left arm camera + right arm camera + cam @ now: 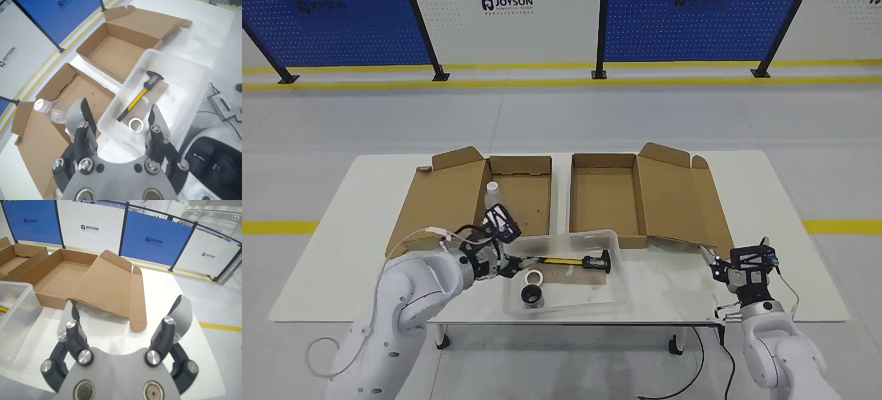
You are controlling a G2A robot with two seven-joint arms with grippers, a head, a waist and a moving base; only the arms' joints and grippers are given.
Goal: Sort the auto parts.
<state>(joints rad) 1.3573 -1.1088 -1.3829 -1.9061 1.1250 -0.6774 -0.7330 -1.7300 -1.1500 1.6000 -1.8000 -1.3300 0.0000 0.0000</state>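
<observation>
Caliper [140, 95] and metal ring [136, 125] are lying inside the clear bin [175, 59]. My left jaws are hanging wide over its rim, beside the box [41, 144] holding 1 bottle [47, 110]; my right jaws are gaping empty above open surface [170, 291] by a box flap [113, 285].

We see a white bench [342, 250] on a pale grey floor [542, 120]. A yellow line [272, 227] crosses the floor on either side of the bench, and more run beyond it. Behind stands a fence of perforated blue panels [155, 228] and white panels [90, 215], framed in black on black feet [440, 75].
</observation>
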